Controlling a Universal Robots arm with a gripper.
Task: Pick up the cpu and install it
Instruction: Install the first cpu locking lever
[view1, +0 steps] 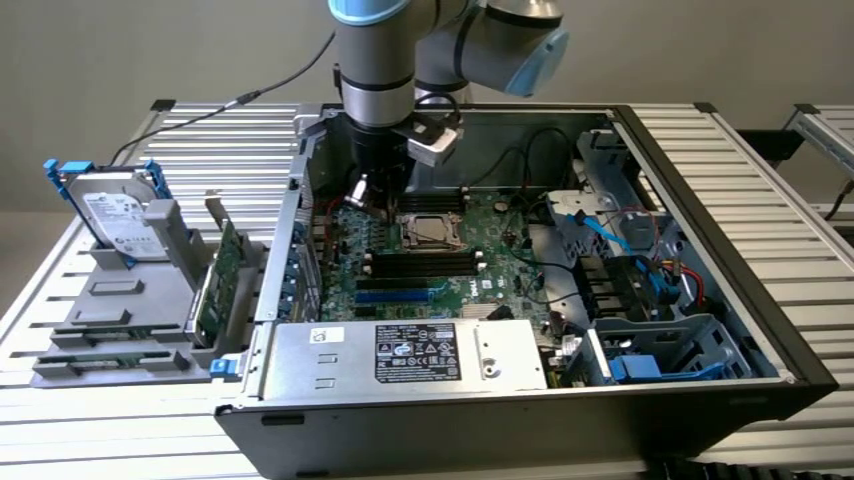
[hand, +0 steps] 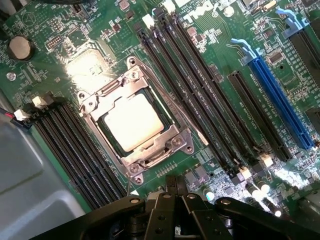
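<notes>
The cpu (hand: 132, 122) is a pale silver square lying flat inside the metal socket frame (hand: 172, 142) on the green motherboard (hand: 220, 65). In the exterior view the cpu (view1: 430, 232) sits mid-board inside the open computer case (view1: 694, 170). My gripper (hand: 172, 184) hovers above the board just beside the socket, its two dark fingers pressed together with nothing between them. Seen from outside, the gripper (view1: 375, 192) hangs over the board toward the exterior view's left of the socket.
Black memory slots (hand: 200, 85) flank the socket, with a blue card slot (hand: 280, 100) beyond. The power supply (view1: 400, 352) and blue drive cage (view1: 661, 350) fill the case's near side. Outside, a hard drive (view1: 114, 212) and green card (view1: 222, 275) stand in a grey rack (view1: 114, 320).
</notes>
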